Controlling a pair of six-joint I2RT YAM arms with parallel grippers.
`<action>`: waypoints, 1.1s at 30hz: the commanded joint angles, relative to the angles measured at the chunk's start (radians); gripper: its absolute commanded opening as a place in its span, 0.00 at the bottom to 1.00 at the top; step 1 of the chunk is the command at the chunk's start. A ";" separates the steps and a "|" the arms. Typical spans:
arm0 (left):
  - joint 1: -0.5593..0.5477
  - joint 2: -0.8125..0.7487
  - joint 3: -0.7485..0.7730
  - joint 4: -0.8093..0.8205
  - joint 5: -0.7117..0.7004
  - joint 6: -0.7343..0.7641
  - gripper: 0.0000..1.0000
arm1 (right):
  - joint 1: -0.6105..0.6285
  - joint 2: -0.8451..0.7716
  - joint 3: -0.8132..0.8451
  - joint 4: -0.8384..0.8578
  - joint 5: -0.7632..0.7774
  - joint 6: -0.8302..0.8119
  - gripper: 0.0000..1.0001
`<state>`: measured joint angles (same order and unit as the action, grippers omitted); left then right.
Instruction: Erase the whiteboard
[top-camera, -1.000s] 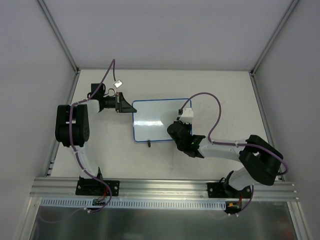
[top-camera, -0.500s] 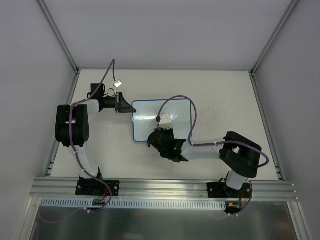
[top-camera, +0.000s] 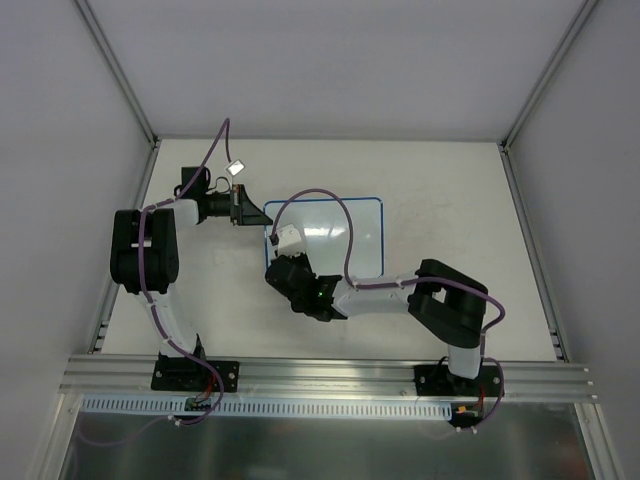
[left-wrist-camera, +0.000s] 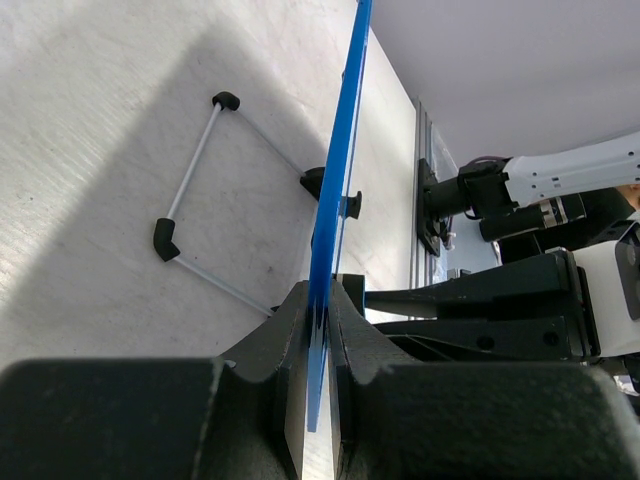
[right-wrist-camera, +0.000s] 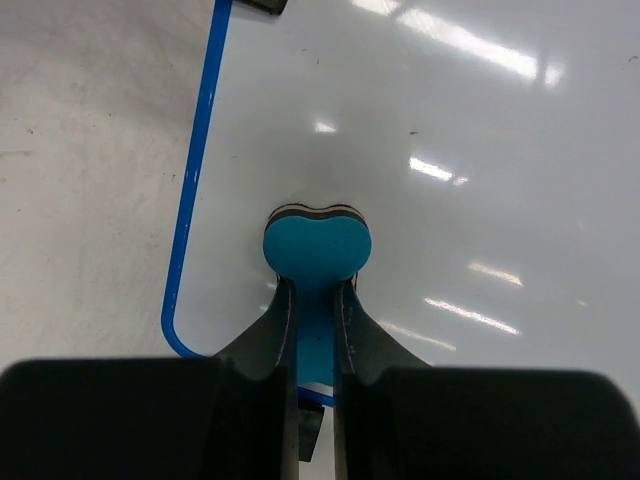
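Evidently the left gripper (left-wrist-camera: 318, 300) clamps shut on the whiteboard (right-wrist-camera: 470, 230) at its far-left edge to steady it, while the right gripper (right-wrist-camera: 315, 300), closed on the eraser (right-wrist-camera: 317, 243), presses it flat by the near-left corner.

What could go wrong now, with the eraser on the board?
The eraser sits close to the whiteboard's corner, so the right gripper might push it off the edge. The left gripper pinches only the whiteboard's thin edge, so hard rubbing might make it slip or twist. The purple cable arches over the whiteboard and might snag.
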<state>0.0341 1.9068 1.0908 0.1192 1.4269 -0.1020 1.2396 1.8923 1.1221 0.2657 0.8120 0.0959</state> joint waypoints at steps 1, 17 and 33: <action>-0.005 -0.003 -0.003 -0.004 0.006 0.036 0.00 | -0.014 0.041 0.019 0.018 -0.073 -0.015 0.00; -0.005 0.003 0.001 -0.004 0.007 0.030 0.00 | 0.035 -0.208 -0.050 -0.059 0.081 -0.067 0.00; -0.005 0.005 0.001 -0.004 0.009 0.031 0.00 | -0.182 -0.812 -0.422 -0.546 0.090 0.251 0.00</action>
<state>0.0338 1.9072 1.0908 0.1169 1.4307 -0.1032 1.1564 1.2583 0.7853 -0.1326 0.9371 0.2081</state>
